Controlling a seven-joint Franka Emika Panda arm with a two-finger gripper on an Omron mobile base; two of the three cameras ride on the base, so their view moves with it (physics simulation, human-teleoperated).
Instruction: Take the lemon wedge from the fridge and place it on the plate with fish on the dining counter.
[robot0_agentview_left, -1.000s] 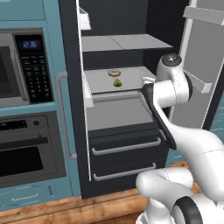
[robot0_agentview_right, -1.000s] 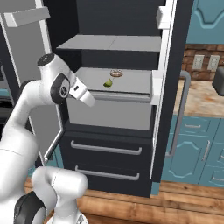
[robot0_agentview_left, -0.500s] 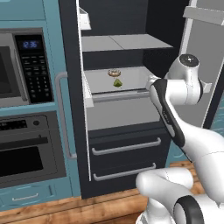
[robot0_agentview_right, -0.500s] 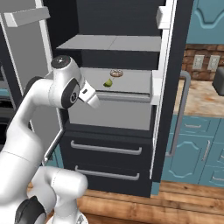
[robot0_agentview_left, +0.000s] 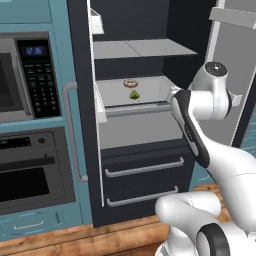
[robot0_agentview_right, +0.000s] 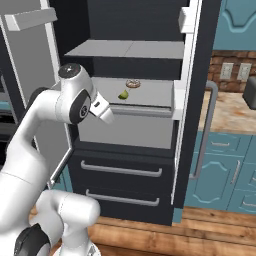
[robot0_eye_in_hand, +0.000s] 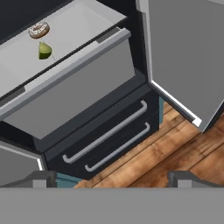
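Left to right, left base view: microwave (robot0_agentview_left: 20, 80) and oven (robot0_agentview_left: 30, 175) in the teal wall, then the fridge (robot0_agentview_left: 145, 195) with both doors open. On its middle shelf (robot0_agentview_left: 115, 95) sits the lemon wedge (robot0_agentview_left: 134, 95), just in front of a tan ring-shaped food (robot0_agentview_left: 130, 83).

Change over the last second: the arm's upper joint has swung toward the right-hand door, and the wrist has turned in toward the fridge opening. Judgement: still the approach; the reach onto the shelf has not begun.

Right base view: the wedge (robot0_agentview_right: 123, 94) lies well apart from the hand, which points toward the shelf edge. This view also shows a stone-topped bench (robot0_agentview_right: 227, 112) at far right, absent from the left one.

Hand view: looks down over the shelf front, the two drawers (robot0_eye_in_hand: 109, 135) and the wood floor (robot0_eye_in_hand: 175, 153). Gripper (robot0_eye_in_hand: 112, 178) jaws wide, empty; wedge (robot0_eye_in_hand: 44, 50) at upper left, off-centre. No plate visible.
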